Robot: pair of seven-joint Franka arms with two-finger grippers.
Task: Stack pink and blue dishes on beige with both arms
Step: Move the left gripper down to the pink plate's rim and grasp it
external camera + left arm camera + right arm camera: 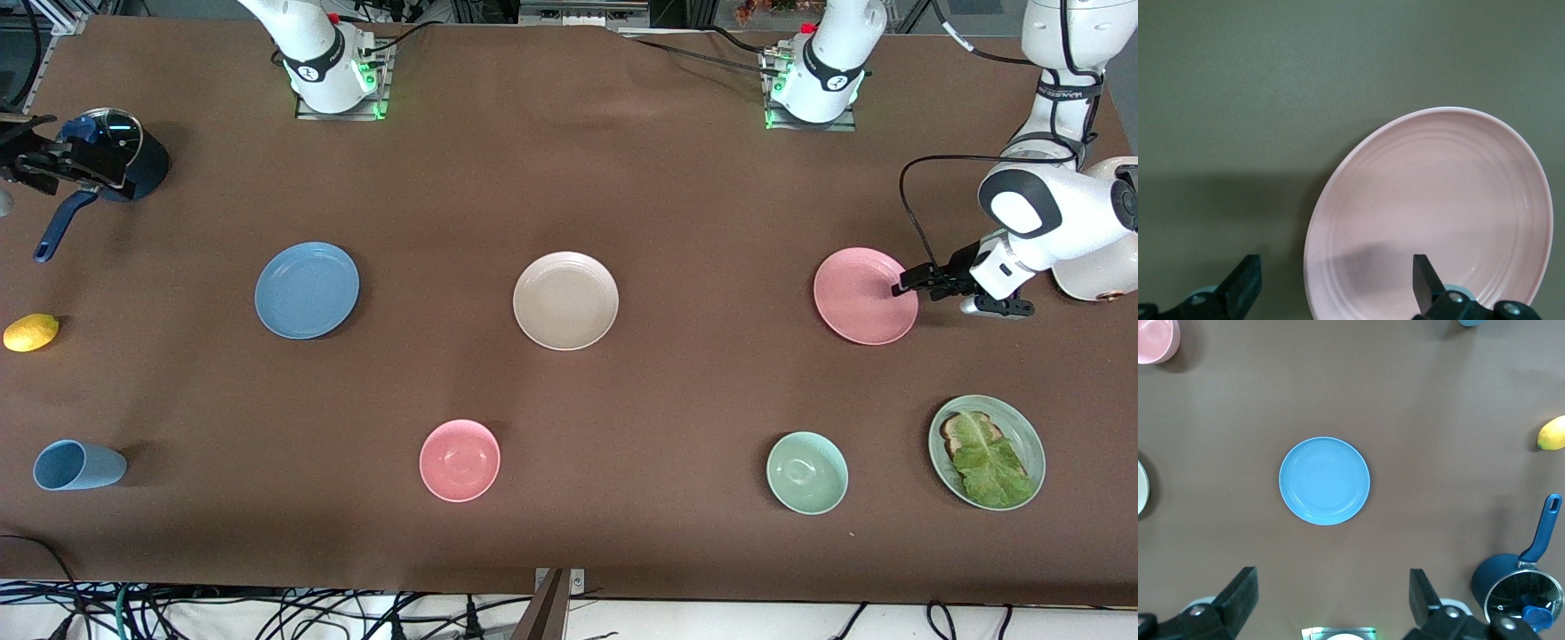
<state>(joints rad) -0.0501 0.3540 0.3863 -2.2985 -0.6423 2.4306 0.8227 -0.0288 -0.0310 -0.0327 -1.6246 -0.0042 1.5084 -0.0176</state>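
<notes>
Pink plate point(864, 295) and blue plate point(307, 290) lie unstacked at three and nine o'clock of the beige plate point(565, 300); left end effector point(916, 283) gapes at the pink rim, right end effector point(1331, 597) hangs agape above the blue.

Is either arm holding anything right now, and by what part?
Nothing is held. The left gripper is open at the pink plate's rim; the right gripper is open above the blue plate.

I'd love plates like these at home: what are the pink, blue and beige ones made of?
Pink plate: probably moulded plastic or wheat-straw composite; satin sheen, soft highlights, faint concentric rings. Blue plate and beige plate: the same shape with a matte, even colour, so likely the same material. Glazed ceramic can't be ruled out.
</notes>
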